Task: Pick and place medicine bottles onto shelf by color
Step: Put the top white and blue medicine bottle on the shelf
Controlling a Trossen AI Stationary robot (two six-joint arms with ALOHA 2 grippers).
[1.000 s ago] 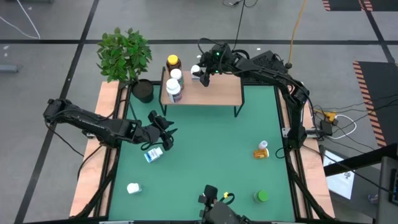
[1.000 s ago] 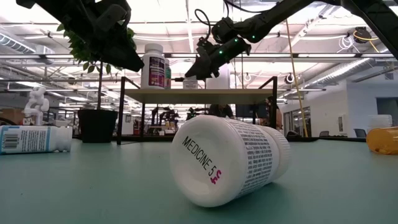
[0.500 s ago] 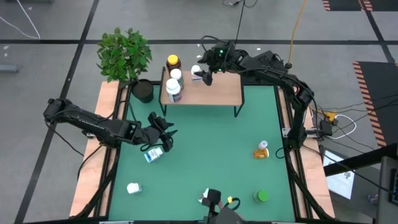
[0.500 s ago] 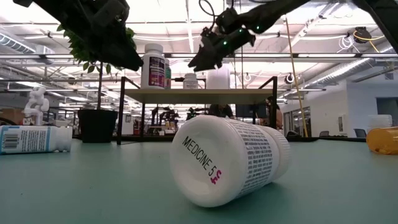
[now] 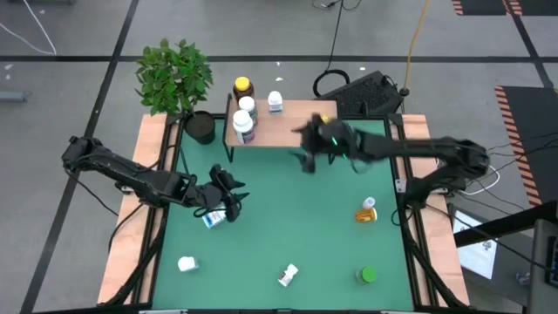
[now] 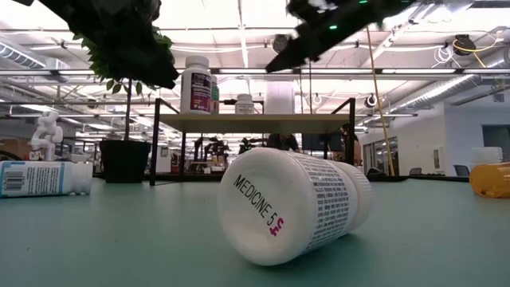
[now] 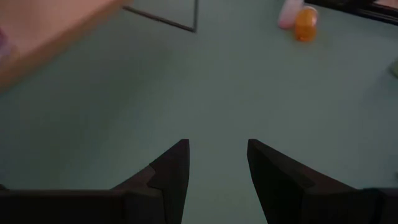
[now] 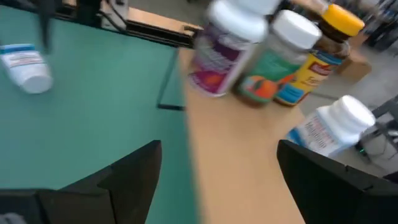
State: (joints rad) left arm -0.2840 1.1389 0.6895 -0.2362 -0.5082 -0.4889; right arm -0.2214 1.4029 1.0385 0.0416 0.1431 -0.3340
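Two end effectors worked over the green worktop point(image 5: 288, 218). The left end effector point(image 5: 228, 196), fingers apart and empty, hovered well above and to one side of a white bottle point(image 5: 214, 217) lying on its side. Four bottles stood at the left end of the shelf point(image 5: 292, 129). The right end effector point(image 5: 307, 148), fingers spread wide and empty, hung over the shelf's front edge.

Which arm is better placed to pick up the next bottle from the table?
Left, most likely. The left gripper hangs open well above and to one side of the white bottle lying on the table. The right gripper is open and empty in front of the shelf, away from any loose bottle.
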